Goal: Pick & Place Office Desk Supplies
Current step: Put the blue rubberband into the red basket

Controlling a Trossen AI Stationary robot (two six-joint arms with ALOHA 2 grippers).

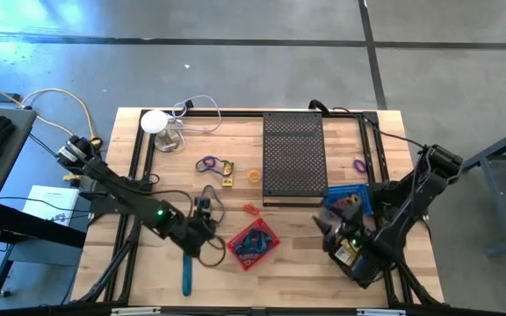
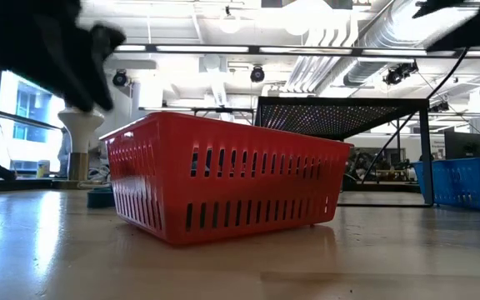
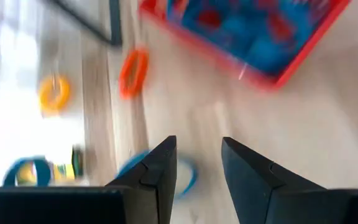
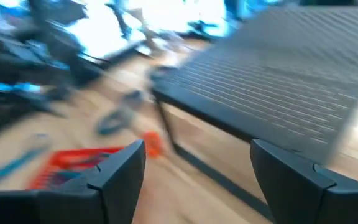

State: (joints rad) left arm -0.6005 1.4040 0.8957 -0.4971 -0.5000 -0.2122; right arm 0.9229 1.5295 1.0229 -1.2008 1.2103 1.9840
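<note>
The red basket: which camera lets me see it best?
The low view: the red basket fills the middle, with its slotted sides sharp. The high view shows it small from above, with blue and red things inside. Both wrist views catch only a blurry part.

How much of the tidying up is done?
Some loops already lie in the red basket, and the blue basket holds things too. Nothing is held: the right gripper is open and empty. An orange ring, a purple loop and a teal stick remain on the table.

A wooden table (image 1: 297, 263) is seen bearing a red basket (image 1: 253, 245), blue basket (image 1: 348, 197), black tray (image 1: 293, 156), teal stick (image 1: 186, 276) and loose rings (image 1: 207, 164).
</note>
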